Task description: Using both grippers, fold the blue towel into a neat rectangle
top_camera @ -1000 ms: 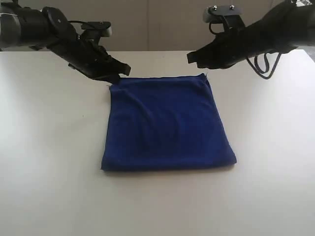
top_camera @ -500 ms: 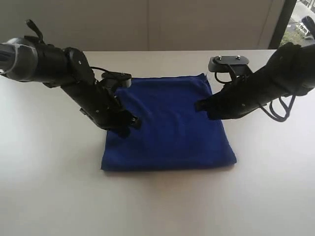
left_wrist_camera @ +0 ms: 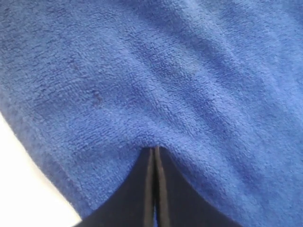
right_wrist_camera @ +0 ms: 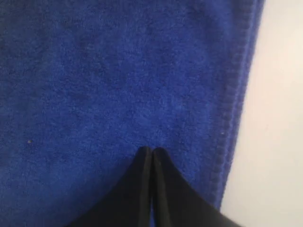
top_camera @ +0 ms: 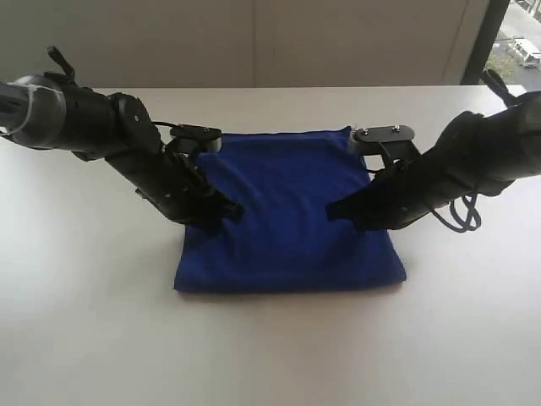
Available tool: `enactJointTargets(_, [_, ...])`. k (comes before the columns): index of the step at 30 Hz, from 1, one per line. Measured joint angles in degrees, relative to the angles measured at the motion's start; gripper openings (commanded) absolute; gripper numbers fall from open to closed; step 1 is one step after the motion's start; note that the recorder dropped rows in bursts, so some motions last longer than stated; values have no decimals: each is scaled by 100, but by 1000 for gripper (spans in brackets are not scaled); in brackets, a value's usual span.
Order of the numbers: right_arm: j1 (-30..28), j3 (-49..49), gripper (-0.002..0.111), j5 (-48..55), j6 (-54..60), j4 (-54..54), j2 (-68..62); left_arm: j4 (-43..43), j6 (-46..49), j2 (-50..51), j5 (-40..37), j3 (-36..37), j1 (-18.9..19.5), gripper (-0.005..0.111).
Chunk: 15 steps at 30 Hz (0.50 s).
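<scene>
The blue towel (top_camera: 287, 216) lies folded flat on the white table, roughly square. My left gripper (top_camera: 230, 213) is shut and presses its tips down onto the towel near its left edge; in the left wrist view the closed gripper (left_wrist_camera: 155, 149) dents the blue towel (left_wrist_camera: 165, 75). My right gripper (top_camera: 335, 210) is shut too, tips resting on the towel's right half. In the right wrist view the gripper (right_wrist_camera: 151, 150) sits on the towel (right_wrist_camera: 109, 85) close to its stitched edge. Neither gripper holds any cloth between its fingers.
The white table (top_camera: 84, 321) spreads around the towel on every side. A pale wall runs behind the table's far edge, and a window strip (top_camera: 516, 38) shows at the back right.
Both arms came down from above the towel's far corners onto its left and right sides. Over the last half second they edged slightly lower and inward. The towel has not shifted.
</scene>
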<state>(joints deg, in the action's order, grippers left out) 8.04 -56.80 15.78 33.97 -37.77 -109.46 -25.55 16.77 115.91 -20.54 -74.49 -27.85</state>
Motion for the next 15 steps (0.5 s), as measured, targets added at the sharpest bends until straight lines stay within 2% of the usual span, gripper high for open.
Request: enactJointTargets(15, [221, 575, 0, -364, -246, -77, 160, -38, 139, 10, -408, -36, 0, 0])
